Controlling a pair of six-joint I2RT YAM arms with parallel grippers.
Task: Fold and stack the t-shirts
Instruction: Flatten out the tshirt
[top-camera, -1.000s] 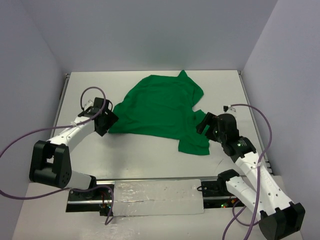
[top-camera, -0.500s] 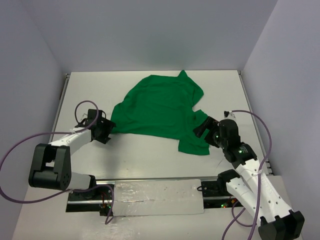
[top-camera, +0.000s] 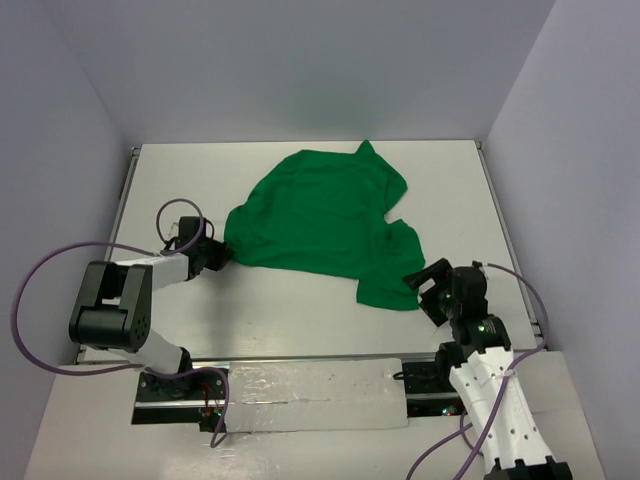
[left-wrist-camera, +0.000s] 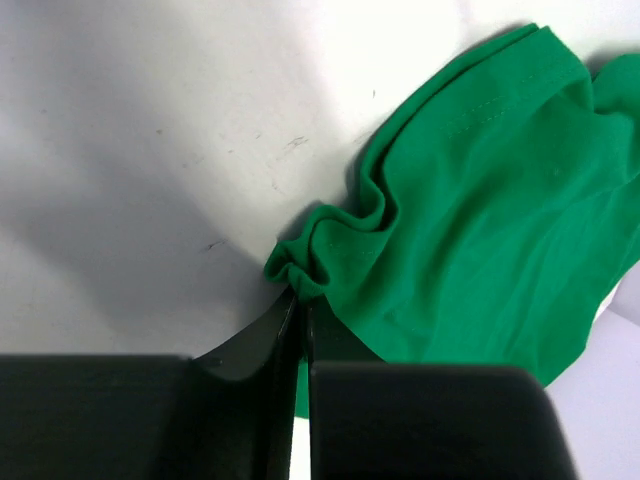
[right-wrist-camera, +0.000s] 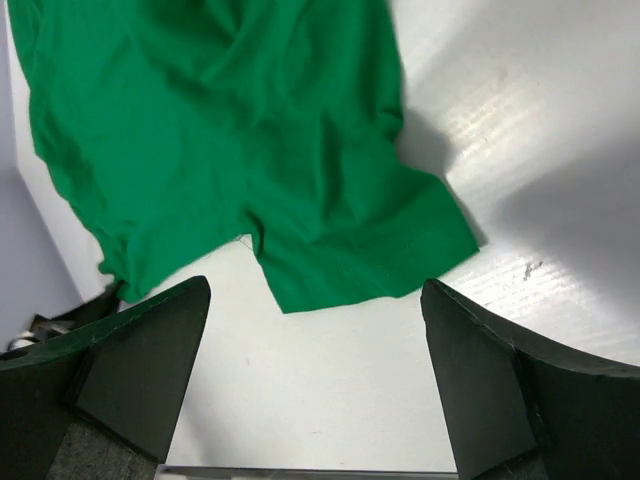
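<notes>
Right gripper (top-camera: 427, 283) hung spread wide, holding nothing, just beside the near right corner of the t-shirt (top-camera: 320, 215); left gripper (top-camera: 221, 252) was pinched closed on the shirt's bunched left edge; shirt lay spread and rumpled across the table (top-camera: 290, 310), reaching toward the far edge.

My top camera sits above and behind the arm bases, looking down over the whole table (top-camera: 300, 300). The left wrist camera is low and very close, peering past the left gripper (left-wrist-camera: 298, 300) at the left corner of the green t-shirt (left-wrist-camera: 480, 230). The right wrist camera stands farther back, looking between the fingers of the right gripper (right-wrist-camera: 315, 290) at the shirt's near right part. All three views share the shirt.
</notes>
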